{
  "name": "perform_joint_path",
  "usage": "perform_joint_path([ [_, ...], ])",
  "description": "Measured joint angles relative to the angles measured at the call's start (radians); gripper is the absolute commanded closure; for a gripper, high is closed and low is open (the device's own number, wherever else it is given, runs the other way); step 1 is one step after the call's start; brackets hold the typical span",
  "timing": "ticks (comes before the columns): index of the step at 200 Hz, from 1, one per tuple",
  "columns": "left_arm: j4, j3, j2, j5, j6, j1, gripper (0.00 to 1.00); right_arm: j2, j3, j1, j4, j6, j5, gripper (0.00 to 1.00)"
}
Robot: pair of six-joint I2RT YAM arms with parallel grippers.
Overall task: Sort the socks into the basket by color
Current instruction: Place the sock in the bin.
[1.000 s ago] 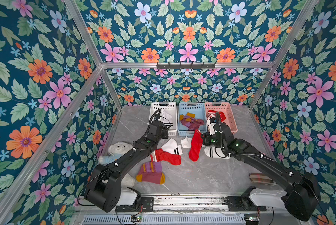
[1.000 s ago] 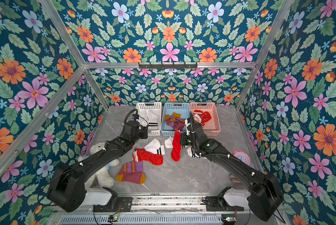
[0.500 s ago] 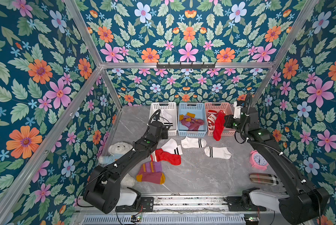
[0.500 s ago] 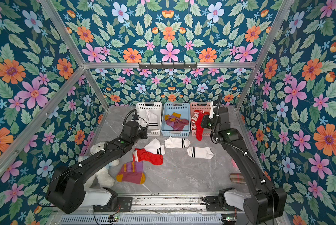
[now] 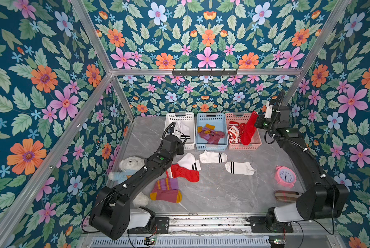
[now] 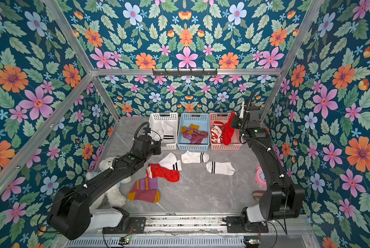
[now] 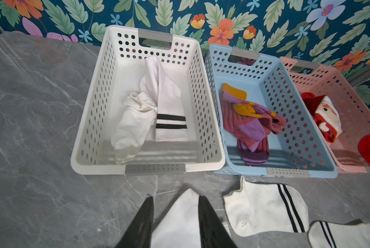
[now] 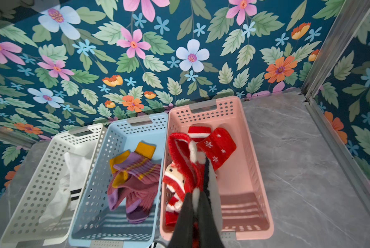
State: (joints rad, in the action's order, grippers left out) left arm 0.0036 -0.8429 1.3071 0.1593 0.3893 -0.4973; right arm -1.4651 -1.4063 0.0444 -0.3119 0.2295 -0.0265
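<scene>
A: Item: red sock (image 5: pixel 248 131). We log it as moved from mid-table to over the pink basket (image 5: pixel 244 146), so only the release is outstanding.
B: And the right gripper (image 5: pixel 257 120)?
A: Pinched tight on the cuff, with the sock hanging straight below the jaws.
B: And the left gripper (image 7: pixel 174 200)?
A: Jaws partly apart, astride a white sock (image 7: pixel 179 225) on the table. We cannot tell whether they touch it.
</scene>
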Motion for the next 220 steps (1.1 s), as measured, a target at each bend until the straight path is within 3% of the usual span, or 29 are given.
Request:
perform_joint_path([
  [54,-0.005,0.006,-0.012,0.003,0.003,0.0,0.62,-0.117,-0.079,-0.016,0.019,-0.031,0.014,1.0],
  [112,-0.016,0.001,0.0,0.007,0.003,0.0,0.62,-0.276,-0.145,-0.016,0.027,-0.056,0.093,1.0],
  [173,-0.021,-0.02,0.03,0.006,0.003,0.0,0.62,-0.341,-0.193,-0.014,0.032,-0.064,0.198,1.0],
  [220,-0.021,-0.019,0.037,0.007,0.003,0.0,0.62,-0.465,-0.293,0.039,0.039,-0.071,0.216,1.0],
])
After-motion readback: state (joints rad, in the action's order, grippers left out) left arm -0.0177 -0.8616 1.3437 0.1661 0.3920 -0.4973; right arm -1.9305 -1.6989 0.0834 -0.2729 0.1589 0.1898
